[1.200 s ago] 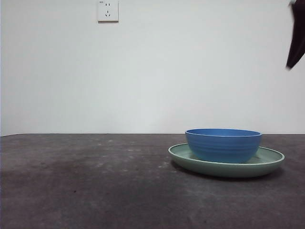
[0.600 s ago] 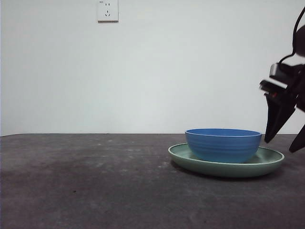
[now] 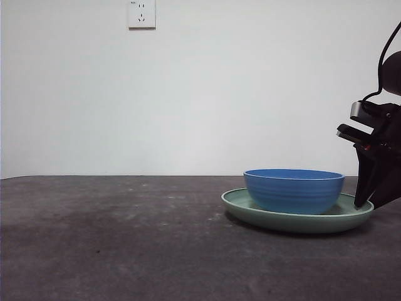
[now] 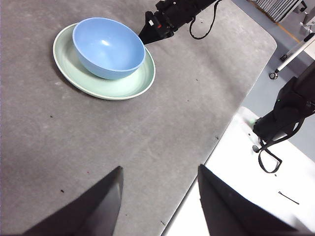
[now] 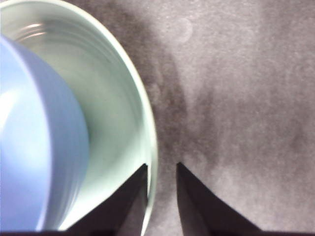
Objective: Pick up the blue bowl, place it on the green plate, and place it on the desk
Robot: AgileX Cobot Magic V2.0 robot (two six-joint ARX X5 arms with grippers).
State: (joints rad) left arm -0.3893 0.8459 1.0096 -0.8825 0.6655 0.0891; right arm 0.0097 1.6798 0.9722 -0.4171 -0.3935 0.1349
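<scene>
White wall behind, with a white power socket high up. White surface beside the table edge; grey floor beyond.

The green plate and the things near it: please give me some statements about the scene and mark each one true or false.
1. The glossy round blue bowl sits on the wide shallow pale-green plate. True.
2. The right claw straddles the plate's rim, one jaw inside and one outside. True.
3. The right claw is shut on the bowl. False: its jaws stand slightly apart at the plate's rim, not touching the bowl.
4. The left claw hangs close above the bowl. False: it is open and far from bowl and plate, over the dark grey matte desk.
5. The bowl holds food. False: its inside looks empty.
</scene>
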